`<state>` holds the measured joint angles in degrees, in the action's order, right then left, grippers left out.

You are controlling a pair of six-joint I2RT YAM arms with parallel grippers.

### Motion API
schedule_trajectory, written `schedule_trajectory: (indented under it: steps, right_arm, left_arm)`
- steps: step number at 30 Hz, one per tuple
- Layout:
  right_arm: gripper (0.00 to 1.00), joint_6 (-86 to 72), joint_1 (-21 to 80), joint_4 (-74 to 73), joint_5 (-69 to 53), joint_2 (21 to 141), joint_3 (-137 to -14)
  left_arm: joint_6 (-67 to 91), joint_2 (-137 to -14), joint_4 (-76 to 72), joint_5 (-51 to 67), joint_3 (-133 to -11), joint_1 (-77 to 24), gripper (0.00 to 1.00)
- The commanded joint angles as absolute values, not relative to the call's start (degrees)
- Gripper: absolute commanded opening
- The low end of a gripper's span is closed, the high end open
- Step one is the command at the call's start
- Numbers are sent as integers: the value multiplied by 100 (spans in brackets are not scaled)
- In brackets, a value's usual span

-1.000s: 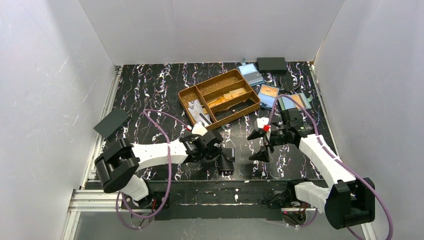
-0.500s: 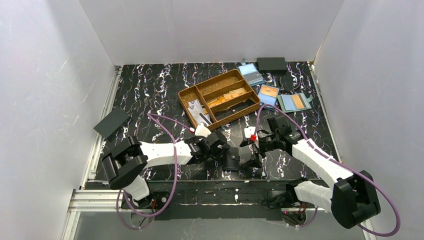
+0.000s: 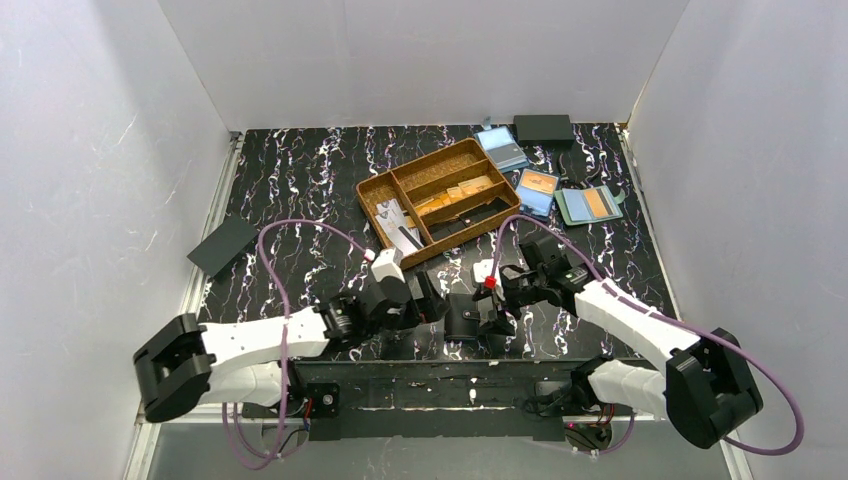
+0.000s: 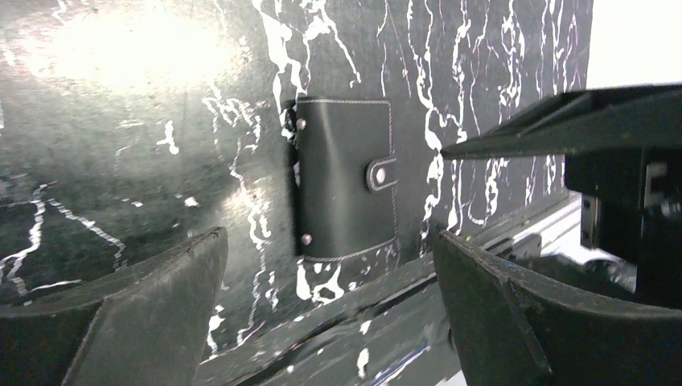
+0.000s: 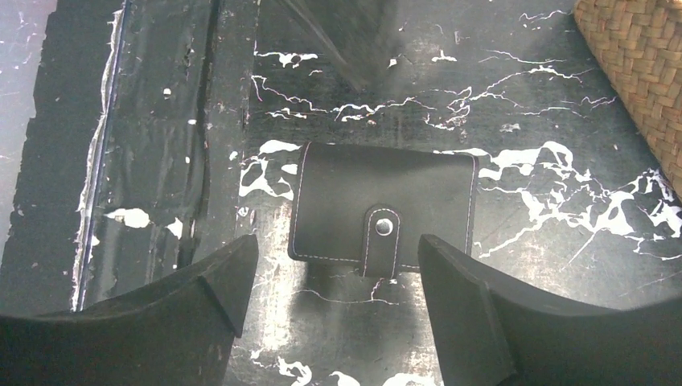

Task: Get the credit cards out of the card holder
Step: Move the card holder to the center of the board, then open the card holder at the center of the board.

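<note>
The card holder [image 3: 461,318] is a small black bifold lying flat and snapped shut near the table's front edge, also seen in the left wrist view [image 4: 346,189] and the right wrist view [image 5: 384,207]. The credit cards are hidden inside it. My left gripper [image 3: 428,300] is just left of the holder, open, and its fingers [image 4: 161,305] hold nothing. My right gripper [image 3: 495,310] is just right of the holder, open, its jaws wide and pointing at the snap-tab edge [image 5: 338,241]. Neither gripper touches the holder.
A brown woven tray [image 3: 470,152] with cards in its compartments stands behind the holder. Two blue holders [image 3: 537,190] [image 3: 500,148], a grey-green holder [image 3: 590,203] and a black box [image 3: 543,127] lie at the back right. A flat black piece [image 3: 223,246] lies at the left edge.
My left gripper has opened, let go of the card holder and drawn back to the left. My right gripper has moved down and left to the holder's right side.
</note>
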<state>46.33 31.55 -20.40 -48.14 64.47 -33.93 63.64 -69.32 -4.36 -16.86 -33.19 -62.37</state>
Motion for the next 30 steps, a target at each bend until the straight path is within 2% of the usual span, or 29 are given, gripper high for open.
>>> schedule_trajectory:
  steps: [1, 7, 12, 24, 30]
  right_arm:
    - [79, 4404, 3393, -1626, -4497, 6495, -3376]
    - [65, 4173, 3769, -1241, -3828, 6621, -3341]
    - [56, 4093, 4101, -1100, -3283, 6907, -3417]
    - [56, 3914, 4258, -924, -2791, 7234, -3382]
    - [55, 3895, 4297, -923, -2759, 7331, -3378]
  left_arm:
    - [5682, -6191, -437, -1675, -2746, -6249, 98]
    - [5644, -5694, -1097, -1308, -2145, -6250, 98]
    - [5911, -5903, -1777, -1111, -1850, -6249, 93]
    - [6191, -7037, -2787, -947, -1913, -6249, 86]
    - [6490, -7438, -2961, -968, -1907, -6250, 77]
